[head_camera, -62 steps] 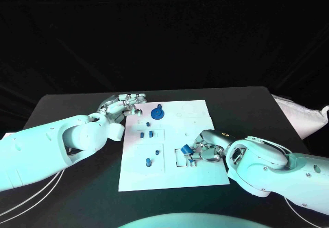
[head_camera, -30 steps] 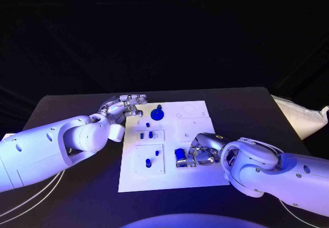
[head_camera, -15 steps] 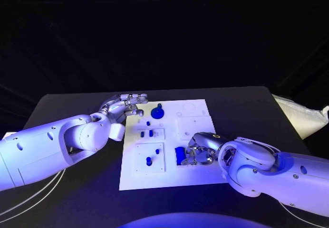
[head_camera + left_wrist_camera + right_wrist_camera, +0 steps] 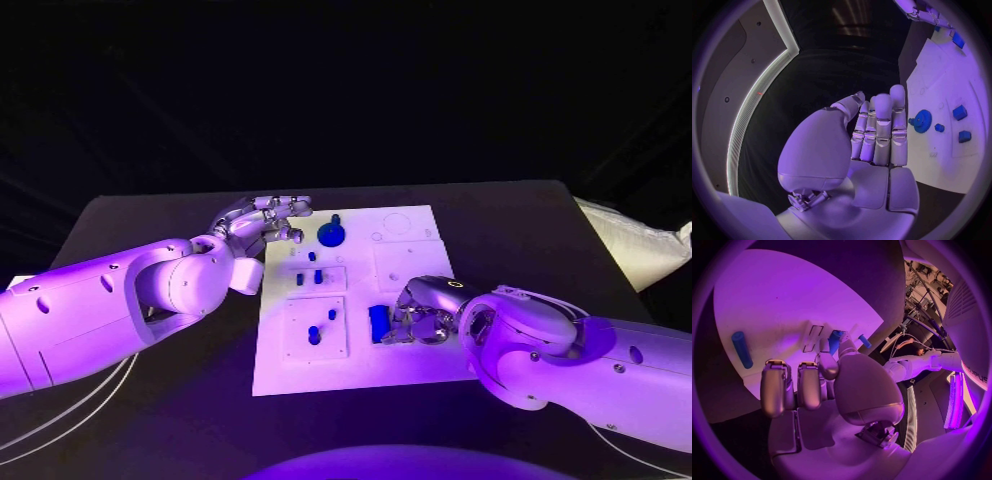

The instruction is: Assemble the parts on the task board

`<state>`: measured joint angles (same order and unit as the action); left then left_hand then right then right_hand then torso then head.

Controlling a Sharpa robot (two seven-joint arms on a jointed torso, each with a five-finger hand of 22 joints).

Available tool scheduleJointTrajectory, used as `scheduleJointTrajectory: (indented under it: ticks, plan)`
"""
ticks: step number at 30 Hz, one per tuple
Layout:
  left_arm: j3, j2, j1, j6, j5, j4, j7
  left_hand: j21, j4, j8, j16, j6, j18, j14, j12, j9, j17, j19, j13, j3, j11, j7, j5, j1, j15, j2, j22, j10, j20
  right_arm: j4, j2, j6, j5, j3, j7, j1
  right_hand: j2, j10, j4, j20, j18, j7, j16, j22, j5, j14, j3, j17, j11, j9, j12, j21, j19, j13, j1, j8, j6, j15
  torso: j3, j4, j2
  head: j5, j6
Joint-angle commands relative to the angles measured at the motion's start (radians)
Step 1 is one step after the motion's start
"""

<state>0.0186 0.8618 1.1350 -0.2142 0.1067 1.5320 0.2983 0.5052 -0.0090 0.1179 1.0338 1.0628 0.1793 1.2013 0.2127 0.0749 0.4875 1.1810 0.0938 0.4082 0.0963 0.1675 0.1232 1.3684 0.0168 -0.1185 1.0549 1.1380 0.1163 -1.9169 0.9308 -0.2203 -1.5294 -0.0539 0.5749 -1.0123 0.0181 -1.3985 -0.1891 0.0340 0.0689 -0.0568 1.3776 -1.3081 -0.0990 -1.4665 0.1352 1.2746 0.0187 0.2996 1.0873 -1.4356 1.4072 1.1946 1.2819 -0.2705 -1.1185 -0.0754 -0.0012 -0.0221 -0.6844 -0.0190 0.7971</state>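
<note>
The white task board lies mid-table. My right hand is above its right half with fingers curled, next to an upright blue block beside narrow slots. At the board's far left corner my left hand stays flat, fingers straight and together, holding nothing. A blue gear sits just right of those fingers. Small blue pieces stand in the board's left panels. A blue peg lies on the board.
A white bag lies at the table's right edge. Black table surrounds the board on all sides. White cables trail under my left arm near the front left.
My right hand has shifted a little left with the blue block, which now stands upright on the board. The left hand has stayed put.
</note>
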Motion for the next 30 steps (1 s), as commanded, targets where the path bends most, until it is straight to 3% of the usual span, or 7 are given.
scheduleJointTrajectory:
  ticks: [1,8,13,14,17,22,30]
  plan:
    - [-0.001,0.000,0.000,0.021,-0.007,0.001,0.000,-0.004,0.000,0.007,-0.002,-0.006,0.003,-0.007,0.003,-0.001,-0.002,0.008,0.000,-0.006,0.001,0.002,-0.001,0.008,-0.001,0.004,-0.002,-0.009,0.000,-0.009,0.009,0.006,-0.010,0.000,-0.006,0.000,-0.009,-0.003,-0.004,0.001,-0.010,-0.003,0.005,-0.004,-0.003,-0.053,0.014,0.000,-0.003,0.002,0.000,-0.005,0.006,0.000,-0.017,0.005,-0.007,-0.003,0.0008,-0.0011,0.001,0.000,0.000]
    - [0.000,0.002,0.000,0.023,-0.011,0.001,-0.003,-0.004,0.000,0.007,-0.002,-0.006,0.003,-0.007,0.003,-0.001,-0.002,0.008,0.000,-0.006,0.001,0.002,-0.001,0.008,-0.001,0.004,-0.002,-0.009,0.000,-0.050,0.067,-0.028,-0.015,0.001,-0.013,-0.003,-0.037,0.006,-0.025,0.002,-0.006,-0.005,-0.007,0.011,0.017,-0.050,0.060,-0.015,-0.006,0.005,-0.023,0.004,-0.004,-0.012,-0.043,0.011,0.001,-0.002,0.0011,-0.0024,0.001,-0.001,0.000]
    - [0.000,0.003,0.000,0.024,-0.012,0.001,-0.004,-0.004,0.000,0.007,-0.002,-0.006,0.003,-0.007,0.003,-0.001,-0.002,0.008,0.000,-0.006,0.001,0.002,-0.001,0.008,-0.001,0.004,-0.002,-0.009,0.000,-0.086,0.124,-0.058,-0.022,0.001,-0.023,-0.023,-0.043,0.017,-0.029,0.003,-0.004,-0.008,-0.016,0.022,0.019,-0.047,0.069,-0.027,-0.008,0.006,-0.045,0.010,-0.011,-0.026,-0.040,0.016,0.009,0.000,0.0011,-0.0033,0.002,-0.004,0.000]
    - [0.000,0.003,0.000,0.024,-0.012,0.001,-0.004,-0.004,-0.001,0.007,-0.002,-0.006,0.003,-0.007,0.004,-0.001,-0.002,0.008,0.000,-0.006,0.001,0.002,-0.001,0.009,-0.001,0.005,-0.002,-0.009,0.000,-0.094,0.138,-0.066,-0.023,0.001,-0.026,-0.030,-0.038,0.020,-0.029,0.004,-0.004,-0.009,-0.018,0.024,0.013,-0.046,0.069,-0.029,-0.009,0.006,-0.051,0.011,-0.012,-0.029,-0.032,0.018,0.012,0.001,0.0013,-0.0032,0.002,-0.004,0.000]
    - [0.000,0.002,0.000,0.024,-0.012,0.000,-0.004,-0.004,-0.001,0.007,-0.002,-0.006,0.003,-0.007,0.004,-0.001,-0.002,0.008,0.000,-0.006,0.001,0.002,-0.001,0.009,-0.001,0.005,-0.002,-0.009,0.000,-0.115,0.189,-0.087,-0.018,0.001,-0.030,-0.064,0.003,0.027,-0.003,0.006,-0.003,-0.015,-0.019,0.024,-0.034,-0.047,0.041,-0.029,-0.013,0.003,-0.066,0.013,-0.013,-0.037,0.037,0.032,0.030,0.003,0.0009,-0.0023,0.001,-0.012,-0.003]
    - [0.000,0.001,-0.001,0.025,-0.012,-0.001,-0.004,-0.004,-0.001,0.007,-0.002,-0.006,0.003,-0.007,0.004,-0.001,-0.002,0.008,0.000,-0.006,0.001,0.002,-0.001,0.009,-0.001,0.005,-0.002,-0.009,0.000,-0.117,0.243,-0.073,-0.008,0.001,-0.035,-0.091,0.043,0.035,0.025,0.009,-0.004,-0.022,-0.018,0.021,-0.051,-0.048,0.007,-0.026,-0.017,-0.005,-0.083,0.012,-0.011,-0.046,0.099,0.054,0.045,0.007,0.0001,-0.0015,0.001,-0.020,-0.005]
    - [0.000,0.000,-0.001,0.026,-0.012,0.000,-0.003,-0.004,-0.001,0.007,-0.002,-0.006,0.003,-0.007,0.004,-0.001,-0.002,0.008,0.000,-0.006,0.001,0.002,-0.001,0.009,-0.001,0.005,-0.002,-0.009,0.000,-0.071,0.256,-0.038,-0.013,-0.003,-0.037,-0.090,0.056,0.038,0.023,0.012,-0.005,-0.028,-0.016,0.018,-0.056,-0.049,-0.003,-0.022,-0.022,-0.016,-0.098,0.010,-0.009,-0.055,0.104,0.074,0.047,0.011,0.0019,-0.0018,-0.001,-0.027,-0.007]
